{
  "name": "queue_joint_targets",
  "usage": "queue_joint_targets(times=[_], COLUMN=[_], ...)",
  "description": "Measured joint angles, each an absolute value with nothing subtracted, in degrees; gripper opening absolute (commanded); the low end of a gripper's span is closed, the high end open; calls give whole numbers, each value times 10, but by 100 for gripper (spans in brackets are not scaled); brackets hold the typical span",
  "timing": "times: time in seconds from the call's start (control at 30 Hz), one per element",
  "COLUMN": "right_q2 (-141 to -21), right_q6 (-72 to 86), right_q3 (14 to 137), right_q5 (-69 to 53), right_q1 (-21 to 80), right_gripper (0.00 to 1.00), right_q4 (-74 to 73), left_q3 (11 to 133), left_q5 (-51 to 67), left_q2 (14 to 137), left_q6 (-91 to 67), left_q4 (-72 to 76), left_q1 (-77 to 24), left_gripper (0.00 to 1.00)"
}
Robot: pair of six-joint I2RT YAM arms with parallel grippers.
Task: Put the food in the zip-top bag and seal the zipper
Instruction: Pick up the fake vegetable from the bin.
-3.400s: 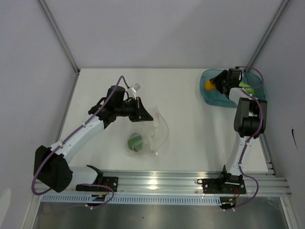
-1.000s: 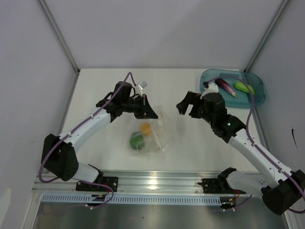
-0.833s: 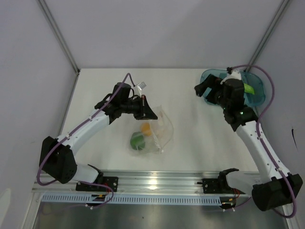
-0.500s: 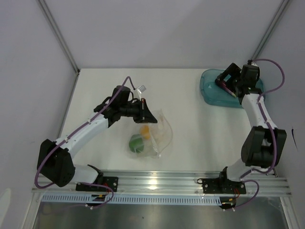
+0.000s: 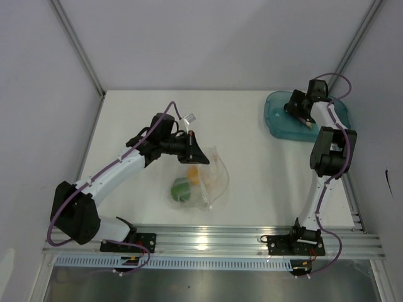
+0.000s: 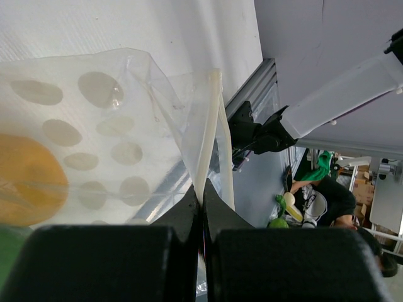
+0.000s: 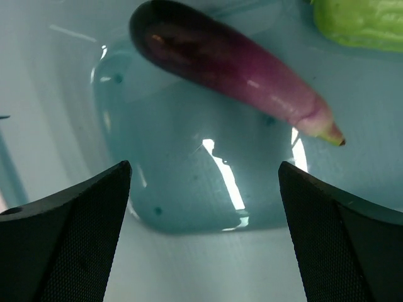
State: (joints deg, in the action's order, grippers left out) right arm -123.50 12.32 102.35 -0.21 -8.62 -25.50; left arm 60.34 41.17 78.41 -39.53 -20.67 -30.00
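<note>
The clear zip-top bag lies mid-table with the dark-green pepper and the orange-yellow fruit inside. My left gripper is shut on the bag's zipper edge and lifts that rim. The orange fruit shows through the plastic in the left wrist view. My right gripper is open above the teal tray. The purple eggplant lies in the tray just beyond my open fingers. The light-green piece lies at the tray's far right.
The teal tray sits at the table's back right corner, near the right wall. An aluminium rail runs along the near edge with both arm bases on it. Grey walls close the left, back and right sides.
The orange fruit went from the tray into the bag. My right arm swung from the bag back to the tray and hovers open over the eggplant. The left gripper kept its hold.
</note>
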Motion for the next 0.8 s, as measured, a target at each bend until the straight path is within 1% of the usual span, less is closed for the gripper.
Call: queue_joint_targets(times=[0.27, 0.43, 0.53, 0.8], right_q2=[-1305, -1330, -1349, -1373], right_q6=[52, 32, 22, -8], right_q3=[1168, 1230, 1254, 1253], right_q5=[0, -4, -5, -20], right_q1=[-115, -124, -118, -97], right_gripper=[99, 99, 99, 99], right_q4=[-302, -311, -315, -322], left_q3=[603, 606, 609, 615], left_q5=[419, 427, 432, 443], left_q2=[792, 806, 814, 828], left_q6=[-395, -395, -395, -394], left_q4=[-207, -207, -207, -207], left_q1=[-300, -300, -300, -300], left_gripper=[1, 1, 1, 1])
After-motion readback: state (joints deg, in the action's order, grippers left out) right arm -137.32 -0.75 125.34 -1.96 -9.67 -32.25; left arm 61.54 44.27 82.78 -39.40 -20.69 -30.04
